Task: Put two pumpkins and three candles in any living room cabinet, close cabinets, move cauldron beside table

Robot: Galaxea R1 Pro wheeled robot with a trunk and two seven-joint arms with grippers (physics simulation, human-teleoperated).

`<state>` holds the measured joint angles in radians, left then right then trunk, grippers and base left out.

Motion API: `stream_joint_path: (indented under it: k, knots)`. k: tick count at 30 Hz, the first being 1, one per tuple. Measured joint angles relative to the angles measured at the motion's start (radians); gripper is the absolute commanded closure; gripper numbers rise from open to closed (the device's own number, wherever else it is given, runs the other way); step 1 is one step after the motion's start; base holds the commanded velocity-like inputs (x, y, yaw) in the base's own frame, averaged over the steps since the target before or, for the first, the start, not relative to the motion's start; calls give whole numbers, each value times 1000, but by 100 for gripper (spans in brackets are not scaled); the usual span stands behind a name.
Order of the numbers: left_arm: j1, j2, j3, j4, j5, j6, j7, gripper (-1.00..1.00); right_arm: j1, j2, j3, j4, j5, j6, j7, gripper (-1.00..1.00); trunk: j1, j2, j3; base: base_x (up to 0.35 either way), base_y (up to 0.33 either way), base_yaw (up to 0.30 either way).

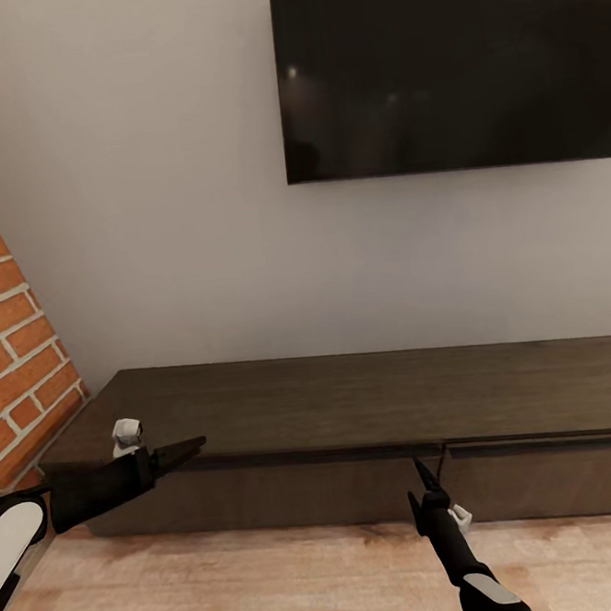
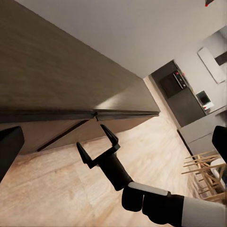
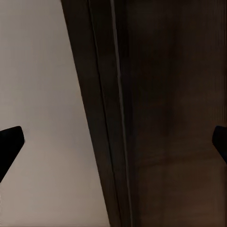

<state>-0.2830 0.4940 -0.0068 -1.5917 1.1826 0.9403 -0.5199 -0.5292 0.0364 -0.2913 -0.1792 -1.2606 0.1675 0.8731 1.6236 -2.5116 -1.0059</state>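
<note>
Cabinet point(image 1: 351, 403) closed on wood floor point(image 1: 274, 577); both tools point(image 1: 193, 448) point(image 1: 423, 480) released.

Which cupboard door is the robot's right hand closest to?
The right hand sits at the seam between the cabinet's two doors, just on the left door's side, beside its right edge. The right door begins just past it.

The cabinet point(image 1: 351, 403), long, low, dark brown wood, stands against the grey wall point(image 1: 150, 217) below the television point(image 1: 446, 61), both handle-less fronts shut.
</note>
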Motion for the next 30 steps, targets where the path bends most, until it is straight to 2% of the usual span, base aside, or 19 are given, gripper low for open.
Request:
stream_joint_path:
  k: [20,30]
  knots:
    - [0,-1,0,1,-1,-1,-10,-100,3,-10,-2,-5,1,0,113,-100,9,-5,-77,0,0,0]
    - [0,1,0,2,-1,-1,-40,-100,3,-13,-2,-7,3,0,125,-100,9,-5,-78,0,0,0]
